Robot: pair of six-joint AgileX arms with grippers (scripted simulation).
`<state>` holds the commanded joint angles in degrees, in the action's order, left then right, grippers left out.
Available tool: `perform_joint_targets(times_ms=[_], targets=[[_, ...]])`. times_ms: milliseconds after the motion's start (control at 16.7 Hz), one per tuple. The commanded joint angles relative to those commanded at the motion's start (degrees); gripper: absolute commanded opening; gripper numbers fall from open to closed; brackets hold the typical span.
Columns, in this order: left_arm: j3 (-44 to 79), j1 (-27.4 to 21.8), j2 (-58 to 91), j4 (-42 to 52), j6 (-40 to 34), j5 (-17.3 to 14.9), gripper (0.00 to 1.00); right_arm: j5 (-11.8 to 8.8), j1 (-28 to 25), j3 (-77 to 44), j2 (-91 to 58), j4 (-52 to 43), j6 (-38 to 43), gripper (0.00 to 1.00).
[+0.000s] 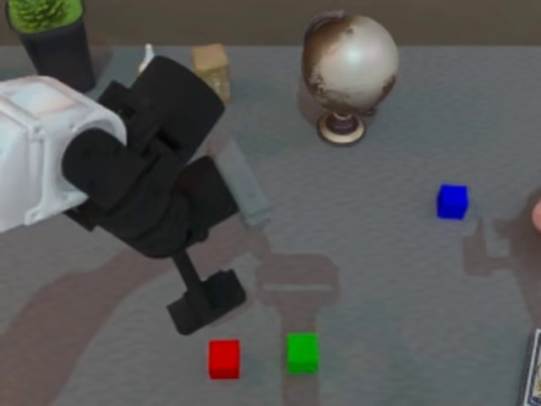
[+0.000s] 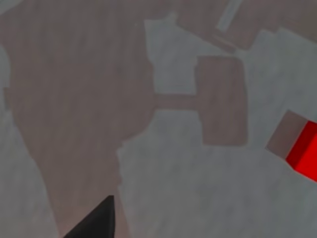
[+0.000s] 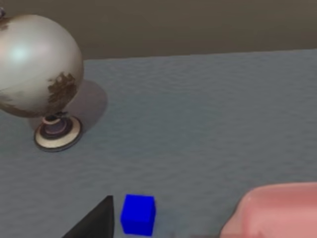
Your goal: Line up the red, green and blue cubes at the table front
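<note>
The small bright red cube and green cube sit side by side at the near edge of the grey-blue cloth-like worktop. The blue cube lies far right — it should go beside the green one. Left gripper hovers near the red cube; I cannot tell whether its fingers are spread.

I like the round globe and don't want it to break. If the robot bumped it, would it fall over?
Probably yes. The globe is a big ball on a thin neck and a small round foot, so it looks top-heavy and apt to tip. Once down, the ball might roll. No gripper is near it: the left gripper hangs by the red cube.
</note>
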<state>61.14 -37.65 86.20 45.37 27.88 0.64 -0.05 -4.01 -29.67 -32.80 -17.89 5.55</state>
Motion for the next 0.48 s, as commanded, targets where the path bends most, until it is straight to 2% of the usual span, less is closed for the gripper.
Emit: perform_joint_targets(times_ms=[480], targets=[[-34.7,21.3,-46.9,-22.1,-14.4,0.4,1.00,0.4,-4.4,-39.4,-53.5,-25.7,7.0,1.00]])
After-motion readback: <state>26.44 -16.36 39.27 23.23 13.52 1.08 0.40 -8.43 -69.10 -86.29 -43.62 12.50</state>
